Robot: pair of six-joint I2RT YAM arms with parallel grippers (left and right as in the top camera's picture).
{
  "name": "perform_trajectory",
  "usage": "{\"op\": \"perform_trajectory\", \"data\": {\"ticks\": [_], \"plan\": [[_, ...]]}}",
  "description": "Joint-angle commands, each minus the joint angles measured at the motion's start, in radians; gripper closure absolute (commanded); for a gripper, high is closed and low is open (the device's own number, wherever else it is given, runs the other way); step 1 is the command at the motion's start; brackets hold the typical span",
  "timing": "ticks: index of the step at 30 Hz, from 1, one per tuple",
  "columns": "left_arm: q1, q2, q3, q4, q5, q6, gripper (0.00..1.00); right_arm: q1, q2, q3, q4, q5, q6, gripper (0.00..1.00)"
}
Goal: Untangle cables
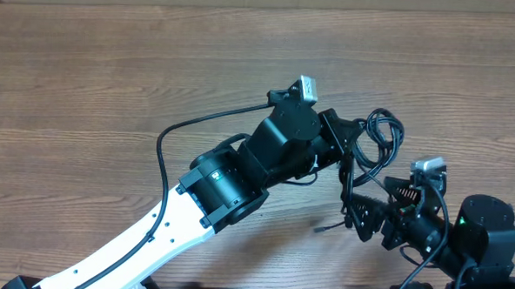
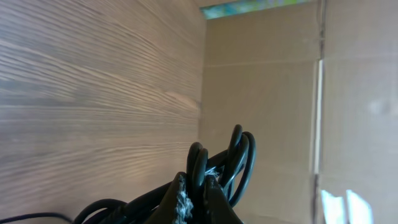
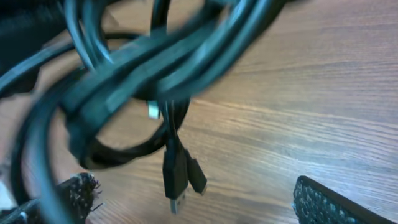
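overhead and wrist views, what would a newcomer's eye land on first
The large white-and-black left arm stretching diagonally across the wooden table stands out first. Its left gripper is shut on a tangled loop of black cables held up near the table's right side. Just below, the right gripper is open, with the plug ends dangling in front of it.

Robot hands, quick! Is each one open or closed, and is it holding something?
Left gripper: closed, holding the cables.
Right gripper: open, gripping nothing.
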Motion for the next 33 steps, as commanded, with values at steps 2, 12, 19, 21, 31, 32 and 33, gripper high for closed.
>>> {"op": "perform_trajectory", "data": {"ticks": [2, 12, 19, 21, 31, 32, 33], "plan": [[-0.008, -0.003, 0.007, 0.031, 0.017, -0.068, 0.96, 0.0, -0.008, 0.021, -0.024, -0.006, -0.097, 0.0], [-0.006, -0.003, 0.007, -0.038, -0.132, 0.208, 0.96, 0.0, -0.008, 0.021, -0.02, 0.008, -0.095, 0.0], [-0.005, -0.003, 0.007, -0.125, -0.282, 0.574, 0.96, 0.0, -0.008, 0.021, -0.059, 0.22, 0.008, 0.0], [-0.006, -0.003, 0.007, -0.133, -0.276, 0.657, 0.96, 0.0, -0.008, 0.021, -0.052, 0.215, 0.032, 0.0], [-0.006, -0.003, 0.007, -0.123, 0.038, 1.043, 0.96, 0.0, -0.008, 0.021, 0.006, 0.136, 0.119, 0.0], [-0.006, -0.003, 0.007, -0.121, 0.079, 1.044, 0.96, 0.0, -0.008, 0.021, 0.008, 0.136, 0.119, 0.0], [-0.006, -0.003, 0.007, -0.116, 0.118, 1.048, 0.96, 0.0, -0.008, 0.021, 0.011, 0.136, 0.119, 0.0]]}}
